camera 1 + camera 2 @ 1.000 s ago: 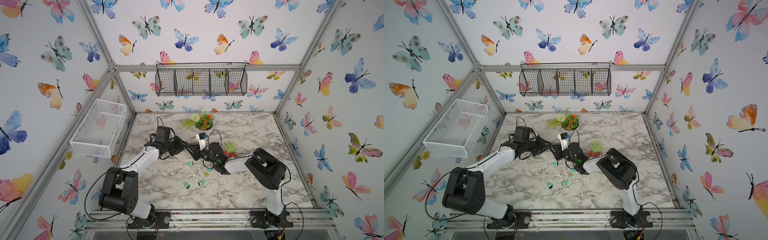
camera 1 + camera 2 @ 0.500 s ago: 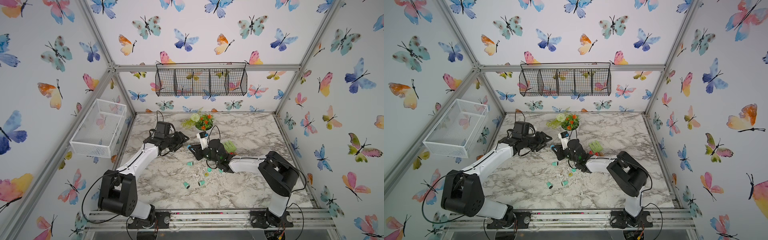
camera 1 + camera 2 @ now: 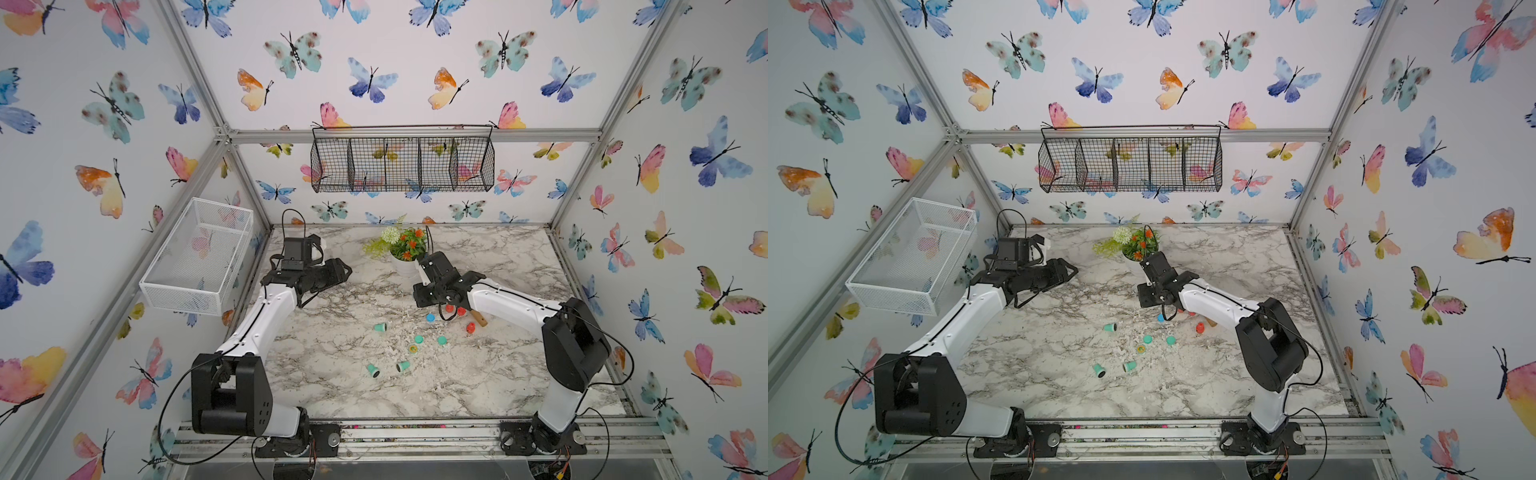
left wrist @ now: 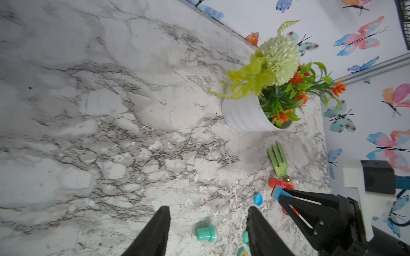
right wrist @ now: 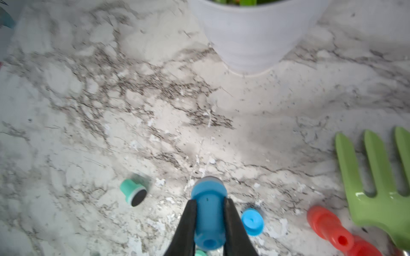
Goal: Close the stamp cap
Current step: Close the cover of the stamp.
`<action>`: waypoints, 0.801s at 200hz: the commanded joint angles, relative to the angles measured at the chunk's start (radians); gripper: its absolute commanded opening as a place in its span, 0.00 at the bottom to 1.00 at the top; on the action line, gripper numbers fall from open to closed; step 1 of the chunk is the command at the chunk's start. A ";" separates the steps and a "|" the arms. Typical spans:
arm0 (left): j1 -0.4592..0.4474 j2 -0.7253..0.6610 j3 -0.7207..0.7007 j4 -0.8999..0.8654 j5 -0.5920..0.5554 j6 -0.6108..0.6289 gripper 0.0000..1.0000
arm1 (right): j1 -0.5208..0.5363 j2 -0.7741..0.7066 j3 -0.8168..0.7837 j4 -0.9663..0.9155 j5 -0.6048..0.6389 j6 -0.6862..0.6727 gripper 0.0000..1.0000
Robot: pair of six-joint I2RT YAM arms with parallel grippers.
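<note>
My right gripper is shut on a blue stamp, gripping its narrow stem. The stamp's wide end, with a greyish rim, points away from the wrist and hangs well above the marble. A loose blue cap lies on the table right beside it and shows in both top views. In the left wrist view the blue stamp sticks out of the right gripper. My left gripper is open and empty, well off to the left.
Teal stamps and teal caps lie scattered mid-table. Red stamps and a green garden fork lie under the right arm. A white flower pot stands just behind the right gripper.
The left gripper has opened and drawn back to the left, away from the right gripper. The right gripper, still holding the blue stamp, has moved to the right and a little lower.
</note>
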 commanded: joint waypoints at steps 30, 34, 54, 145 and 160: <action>0.011 -0.037 -0.143 0.056 -0.068 0.107 0.57 | -0.022 0.058 -0.005 -0.174 0.053 -0.029 0.03; 0.012 -0.038 -0.146 0.061 -0.067 0.105 0.57 | -0.022 0.056 -0.010 -0.170 0.048 -0.030 0.03; 0.011 -0.040 -0.155 0.072 -0.069 0.098 0.57 | -0.022 0.054 -0.016 -0.168 0.045 -0.028 0.02; 0.012 -0.032 -0.163 0.076 -0.071 0.090 0.57 | -0.022 0.072 -0.052 -0.147 0.003 -0.023 0.02; 0.013 -0.033 -0.162 0.077 -0.071 0.090 0.57 | -0.021 0.078 -0.055 -0.142 -0.003 -0.025 0.02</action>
